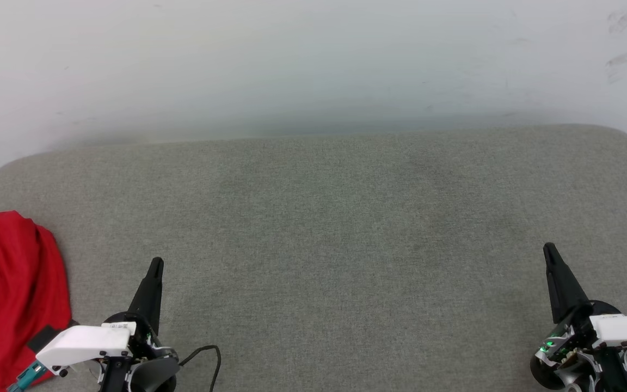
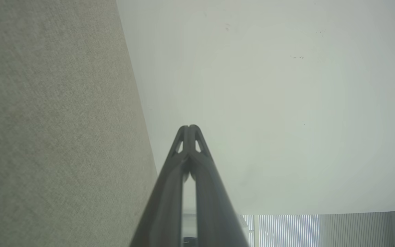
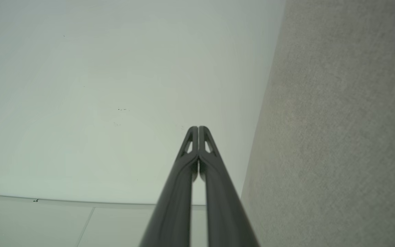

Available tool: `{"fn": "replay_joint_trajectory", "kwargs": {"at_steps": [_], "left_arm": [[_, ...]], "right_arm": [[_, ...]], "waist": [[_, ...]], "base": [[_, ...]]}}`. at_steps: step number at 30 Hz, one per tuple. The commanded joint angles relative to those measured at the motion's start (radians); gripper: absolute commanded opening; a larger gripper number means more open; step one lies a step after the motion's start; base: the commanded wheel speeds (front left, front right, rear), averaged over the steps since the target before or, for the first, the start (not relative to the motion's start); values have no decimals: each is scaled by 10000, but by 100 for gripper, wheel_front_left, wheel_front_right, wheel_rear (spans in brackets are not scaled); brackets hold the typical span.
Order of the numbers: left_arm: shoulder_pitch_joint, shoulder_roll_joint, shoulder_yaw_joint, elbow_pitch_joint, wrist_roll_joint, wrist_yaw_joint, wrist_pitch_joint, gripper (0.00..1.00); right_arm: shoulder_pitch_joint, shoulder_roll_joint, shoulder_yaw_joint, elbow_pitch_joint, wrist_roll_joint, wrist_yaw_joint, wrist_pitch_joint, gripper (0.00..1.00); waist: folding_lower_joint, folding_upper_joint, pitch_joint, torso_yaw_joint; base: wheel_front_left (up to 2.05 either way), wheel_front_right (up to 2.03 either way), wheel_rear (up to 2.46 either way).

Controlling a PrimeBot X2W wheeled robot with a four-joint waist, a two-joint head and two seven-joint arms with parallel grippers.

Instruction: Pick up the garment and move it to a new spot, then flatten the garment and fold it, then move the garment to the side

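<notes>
**Both claws pressed together, garment sitting far L**

I'm looking at the garment (image 1: 14,294) lying as a red heap at the L edge of the pad (image 1: 335,218), partly running out of the head view. I can't tell if it's folded or just bunched. A dark patch is showing at its near edge, just beside the L arm's white housing.

L gripper (image 1: 155,264) is hovering near the heap but apart from it. Its fingers are pressed tight together w/ nothing between, and the L wrist view is confirming that (image 2: 190,127). R gripper (image 1: 549,247) is well apart on the far R, likewise closed and empty (image 3: 198,127).

I'm judging the pick-up as the step in hand. L arm is the obvious one for it. I'd spread the jaws first, then come down on the top ridge of the heap and pinch only a layer or two. The fabric is looking thin, so it will prob. drape and drag. I'd lift it clear before carrying it to the pad's bare middle.

The pad is grey woven fabric w/ rounded far corners, butting against a pale scuffed wall (image 1: 313,65). A black cable (image 1: 210,354) is looping by the L wrist. Blinds (image 2: 286,230) are showing in the L wrist view.
</notes>
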Motion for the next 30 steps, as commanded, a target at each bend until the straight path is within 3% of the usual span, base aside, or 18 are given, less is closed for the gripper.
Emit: {"fn": "replay_joint_trajectory", "kwargs": {"at_steps": [1, 11, 12, 30], "left_arm": [[-57, -27, 15, -5, 16, -30, 23, 0], [-56, -27, 18, -5, 16, -30, 22, 0], [12, 0, -18, 29, 0, 2, -1, 100], [104, -5, -715, -766, 419, 8, -816, 100]], "right_arm": [[-130, 34, 3, 8, -49, 0, 13, 0], [-130, 34, 5, 8, -48, 0, 13, 0], [18, 0, 2, 23, 1, 2, -1, 100], [386, -123, 259, -761, -461, 0, -646, 100]], "waist": [[0, 0, 0, 0], [0, 0, 0, 0], [0, 0, 0, 0], [0, 0, 3, -22]], "base": [[0, 0, 0], [0, 0, 0], [0, 0, 0], [0, 0, 0]]}}
